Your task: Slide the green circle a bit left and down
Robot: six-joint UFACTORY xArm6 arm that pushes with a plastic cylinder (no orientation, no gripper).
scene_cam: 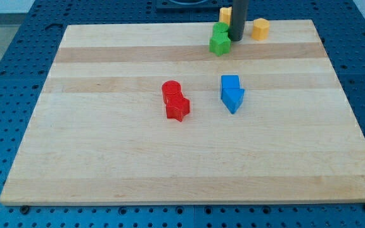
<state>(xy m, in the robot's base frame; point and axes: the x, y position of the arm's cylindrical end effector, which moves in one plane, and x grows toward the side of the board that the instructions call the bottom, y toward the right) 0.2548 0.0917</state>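
step: push green circle (220, 29) left-down | my tip (236, 38) touches its right side; rod carries no gripper | you keep clear of green star (219, 44) just below

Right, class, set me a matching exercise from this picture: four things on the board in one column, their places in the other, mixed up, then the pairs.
Things
1. red blocks
2. blue blocks
3. green blocks
4. yellow block

Places
A. top edge, right of my tip
B. mid-board, left of the blue pair
C. just left of my tip
D. mid-board, right of the red pair

Pairs: 1-B, 2-D, 3-C, 4-A
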